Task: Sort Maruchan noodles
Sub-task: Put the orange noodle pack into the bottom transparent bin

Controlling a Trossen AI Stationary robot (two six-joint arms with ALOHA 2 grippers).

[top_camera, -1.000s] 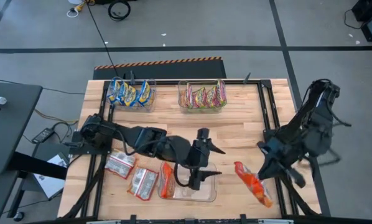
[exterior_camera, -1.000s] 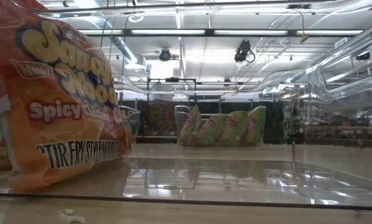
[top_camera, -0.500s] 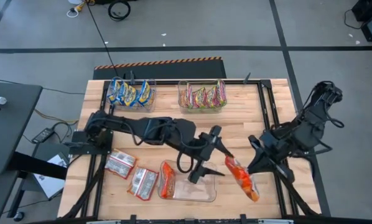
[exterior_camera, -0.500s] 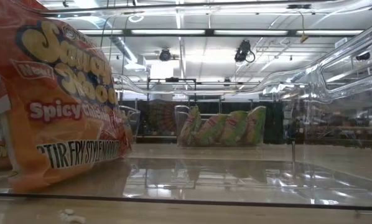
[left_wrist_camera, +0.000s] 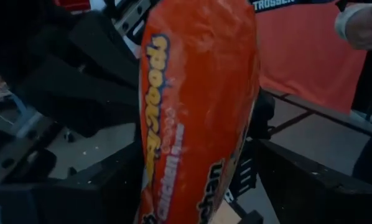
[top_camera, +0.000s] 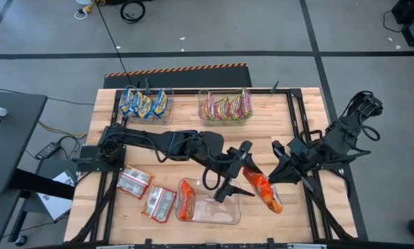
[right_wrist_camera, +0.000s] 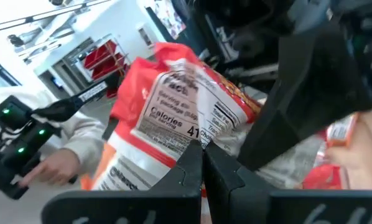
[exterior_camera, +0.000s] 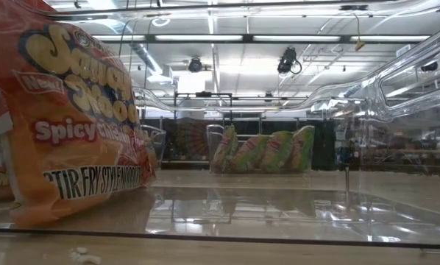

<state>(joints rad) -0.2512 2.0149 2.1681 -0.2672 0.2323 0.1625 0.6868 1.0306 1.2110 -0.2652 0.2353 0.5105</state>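
Note:
My right gripper (top_camera: 276, 171) is shut on an orange noodle packet (top_camera: 264, 191) near the table's middle front. My left gripper (top_camera: 243, 173) is open, with its fingers (left_wrist_camera: 310, 186) standing on either side of the same packet (left_wrist_camera: 198, 106). A second orange packet (top_camera: 185, 200) stands on its edge in the clear front bin (top_camera: 224, 216) and fills the left of the low view (exterior_camera: 65, 110). Two red-silver packets (top_camera: 134, 183) (top_camera: 160, 204) lie flat on the table at front left. My right gripper pinches the orange packet between its two shut fingers at an edge of its printed back face (right_wrist_camera: 192, 134), coming from the table's right side. The packet is lifted clear and slants down toward the near edge. My left gripper: I cannot tell whether its fingers touch the packet.
A clear bin of blue-yellow packets (top_camera: 146, 104) and one of green-pink packets (top_camera: 226, 108) stand at the far edge. Black rails (top_camera: 300, 131) run along the table's sides. A person's hand (right_wrist_camera: 49, 163) shows beyond the table.
My right gripper has carried the orange packet up and toward the table's left, to the left gripper. My left gripper has gone from above the front bin toward the right and stays open, its fingers now around the packet.

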